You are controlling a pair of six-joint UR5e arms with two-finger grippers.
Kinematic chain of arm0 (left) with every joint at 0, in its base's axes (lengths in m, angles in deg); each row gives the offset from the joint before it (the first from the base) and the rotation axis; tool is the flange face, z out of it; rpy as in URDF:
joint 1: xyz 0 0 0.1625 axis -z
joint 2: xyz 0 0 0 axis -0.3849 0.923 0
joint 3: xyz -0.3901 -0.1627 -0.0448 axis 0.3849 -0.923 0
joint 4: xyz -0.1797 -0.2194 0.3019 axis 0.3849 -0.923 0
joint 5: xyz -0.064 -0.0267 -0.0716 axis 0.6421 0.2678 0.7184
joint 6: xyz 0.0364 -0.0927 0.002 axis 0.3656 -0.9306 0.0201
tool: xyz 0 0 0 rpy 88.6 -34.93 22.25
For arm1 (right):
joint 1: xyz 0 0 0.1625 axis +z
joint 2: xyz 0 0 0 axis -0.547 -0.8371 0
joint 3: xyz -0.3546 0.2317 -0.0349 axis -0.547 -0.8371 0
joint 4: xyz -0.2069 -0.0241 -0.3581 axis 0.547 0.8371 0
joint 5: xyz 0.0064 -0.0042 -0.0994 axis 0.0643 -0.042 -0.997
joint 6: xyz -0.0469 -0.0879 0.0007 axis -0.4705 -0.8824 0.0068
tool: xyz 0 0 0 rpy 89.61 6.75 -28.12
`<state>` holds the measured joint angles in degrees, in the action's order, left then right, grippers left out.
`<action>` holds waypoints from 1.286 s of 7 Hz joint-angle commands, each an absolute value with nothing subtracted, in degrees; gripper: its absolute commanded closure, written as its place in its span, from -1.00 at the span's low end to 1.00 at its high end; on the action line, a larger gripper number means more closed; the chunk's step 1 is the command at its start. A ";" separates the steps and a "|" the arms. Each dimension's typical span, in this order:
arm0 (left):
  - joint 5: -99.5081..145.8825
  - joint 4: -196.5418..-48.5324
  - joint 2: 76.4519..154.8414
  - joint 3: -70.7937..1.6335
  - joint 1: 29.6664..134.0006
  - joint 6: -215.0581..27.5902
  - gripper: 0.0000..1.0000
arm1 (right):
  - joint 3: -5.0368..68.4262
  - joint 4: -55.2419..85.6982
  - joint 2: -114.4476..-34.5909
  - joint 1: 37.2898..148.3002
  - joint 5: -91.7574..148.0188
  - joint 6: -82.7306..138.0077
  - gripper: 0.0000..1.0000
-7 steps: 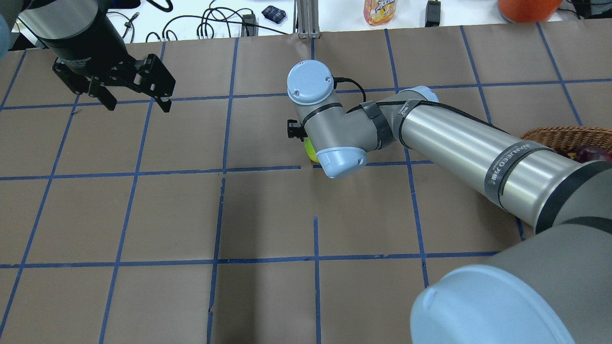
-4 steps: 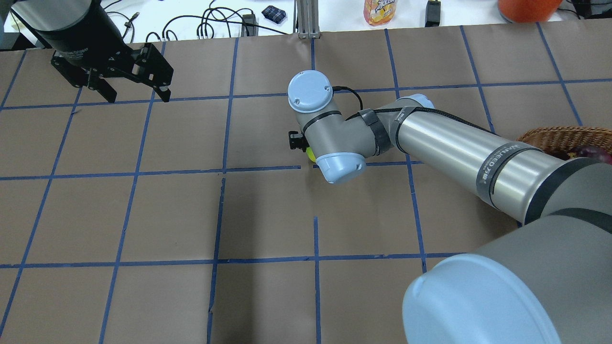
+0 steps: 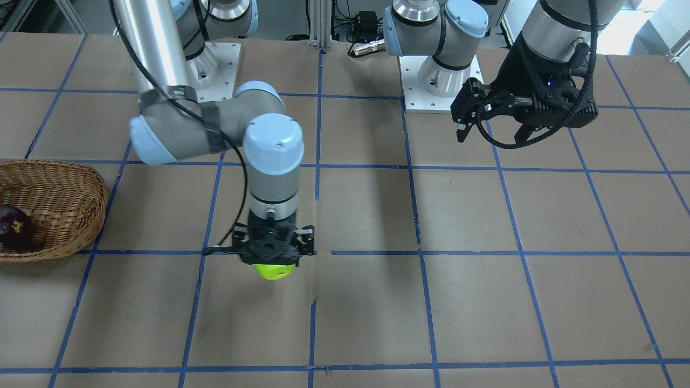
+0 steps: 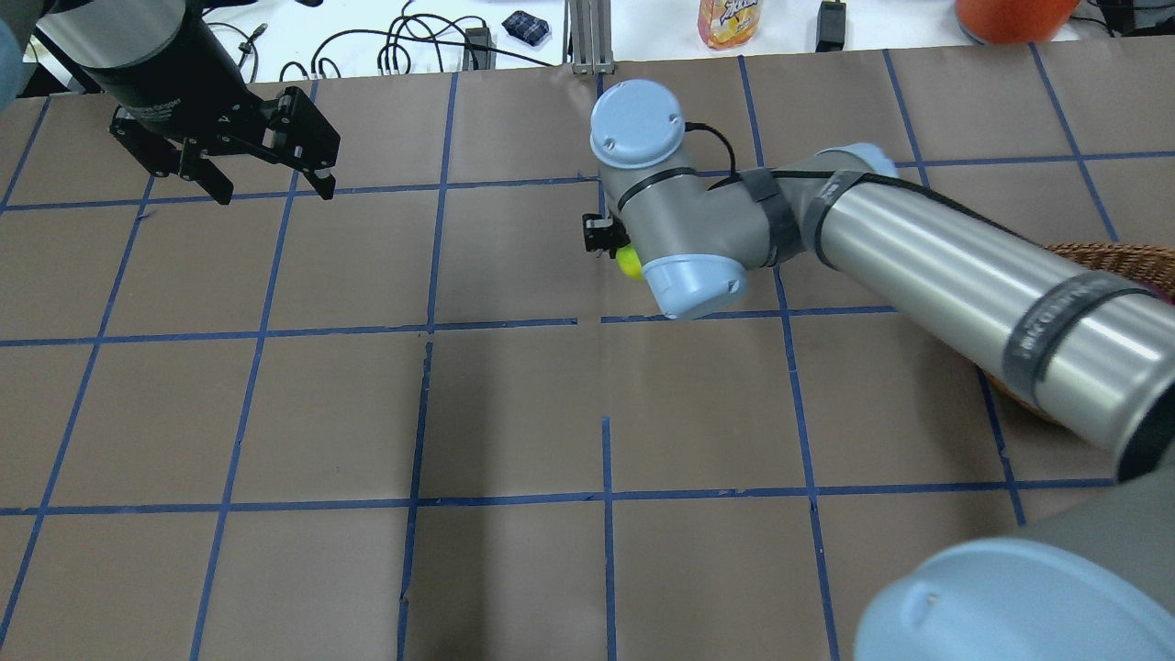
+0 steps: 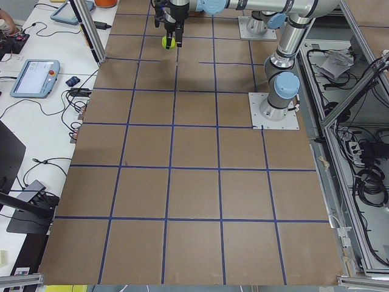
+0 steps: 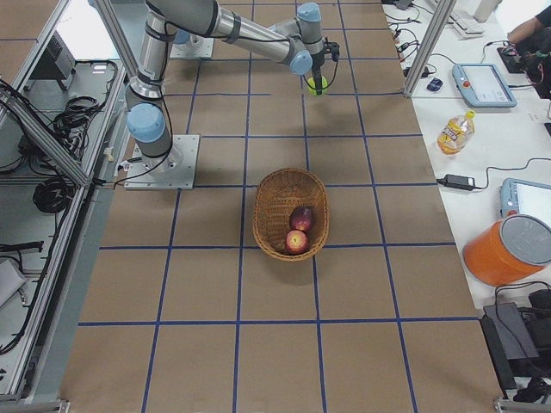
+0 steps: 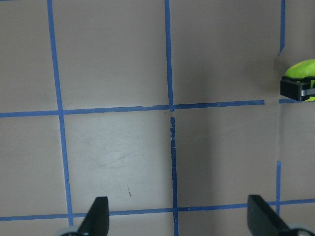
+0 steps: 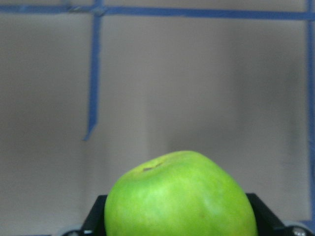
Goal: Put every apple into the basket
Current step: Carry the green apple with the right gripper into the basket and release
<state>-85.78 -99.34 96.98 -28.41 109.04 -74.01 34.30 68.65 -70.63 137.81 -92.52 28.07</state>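
Note:
My right gripper [image 3: 273, 252] is shut on the lime green apple [image 3: 275, 270] and holds it off the table near the middle; the apple also shows in the overhead view [image 4: 629, 261] and fills the right wrist view [image 8: 179, 196]. The wicker basket [image 6: 275, 206] stands on the robot's right and holds the maroon apple [image 6: 302, 216] and the red apple [image 6: 296, 242]. In the front view the basket [image 3: 59, 186] shows the maroon apple [image 3: 13, 226] only. My left gripper [image 4: 274, 194] hangs open and empty over the far left of the table, well away from the apples.
Beyond the table's far edge lie cables [image 4: 404, 46], a juice bottle [image 4: 730, 20] and an orange container [image 4: 1010, 16]. An aluminium post [image 4: 587, 37] stands at the far edge's middle. The right arm's forearm [image 4: 964, 275] crosses over the basket in the overhead view.
My right gripper has risen and shifted right and farther away with the green apple in it. My left gripper has barely moved and stays open.

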 commanded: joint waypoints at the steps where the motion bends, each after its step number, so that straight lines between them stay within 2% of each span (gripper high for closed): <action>1: -84.83 -99.33 97.02 -28.42 109.03 -74.08 -1.00 | 39.91 61.71 -81.31 121.05 -92.01 20.87 -0.06; 3: -84.83 -99.33 96.93 -28.60 109.03 -74.08 -1.00 | 47.21 64.76 -86.52 104.45 -91.66 -5.34 -0.07; 5: -84.74 -99.33 97.02 -28.60 109.03 -74.08 -1.00 | 53.80 70.79 -86.28 86.33 -78.18 -24.46 -0.18; 6: -84.74 -99.33 97.02 -28.60 109.03 -74.08 -1.00 | 57.93 77.20 -85.40 84.07 -76.73 -27.94 -0.24; 7: -84.92 -99.25 96.85 -28.51 109.03 -73.99 -1.00 | 59.97 81.44 -84.70 84.05 -76.63 -27.97 -0.99; 9: -84.83 -99.25 96.84 -28.43 108.86 -74.26 -1.00 | 58.68 80.78 -85.56 84.23 -77.24 -28.15 -1.00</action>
